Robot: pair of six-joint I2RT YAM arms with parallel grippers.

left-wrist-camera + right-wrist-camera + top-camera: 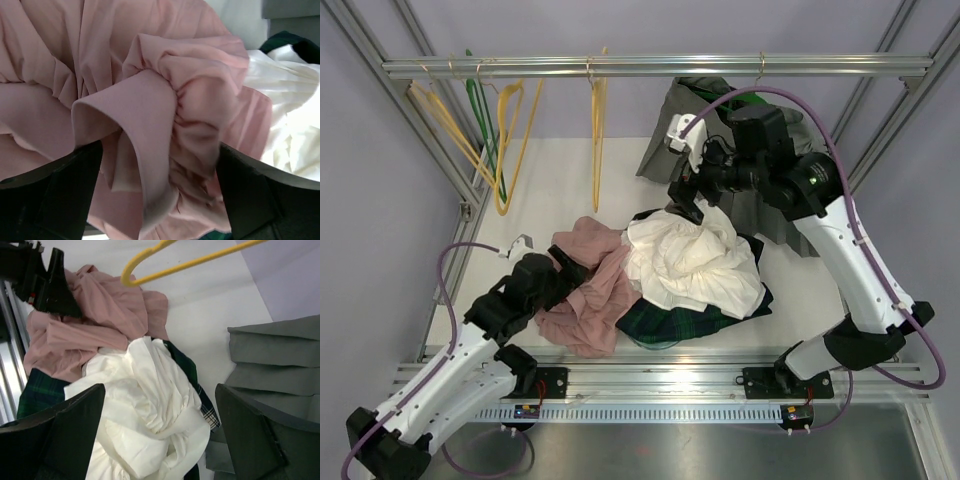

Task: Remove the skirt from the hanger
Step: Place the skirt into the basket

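Note:
A grey pleated skirt (662,145) hangs at the right of the rail from a hanger whose hook (759,68) shows above it; my right arm hides much of it. In the right wrist view the grey skirt (275,360) is at the right. My right gripper (686,198) (160,405) is open in the air above a white skirt (150,405), holding nothing. Low on the left, my left gripper (563,272) (159,165) is open, with a fold of a pink skirt (150,100) standing between its fingers.
A heap of pink (590,290), white (690,260) and green plaid (670,325) skirts lies mid-table. Empty yellow hangers (510,140) (598,120) and a green one (480,110) hang from the rail (650,66). Metal frame posts stand at both sides.

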